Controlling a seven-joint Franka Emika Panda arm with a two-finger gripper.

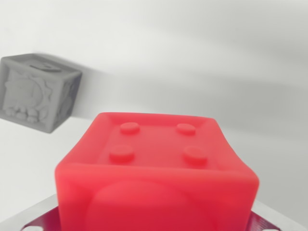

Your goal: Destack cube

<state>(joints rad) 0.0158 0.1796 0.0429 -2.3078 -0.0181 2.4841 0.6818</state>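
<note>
**Here: red cube close under the wrist camera, grey cube apart**

Wrist view. A red cube (pixel 156 178) fills the lower centre of the frame, very near the lens and slightly out of focus. Its top face carries a recessed square bearing four round studs arranged two by two; its near face shows a broad rounded relief, cut off by the lower edge of the picture. At the bottom corners, on either side of the red cube, parts of a dark red and pale metallic fixture (pixel 33 222) are visible; whether these belong to the gripper cannot be told, and neither the fingers nor their opening can be made out, so it is uncertain whether the cube is held. A grey cube (pixel 38 92) sits at the wrist view's left, well apart from the red one, appearing tilted, with embossed figures on its faces. Both appear against a plain white surface (pixel 216 72).
</note>
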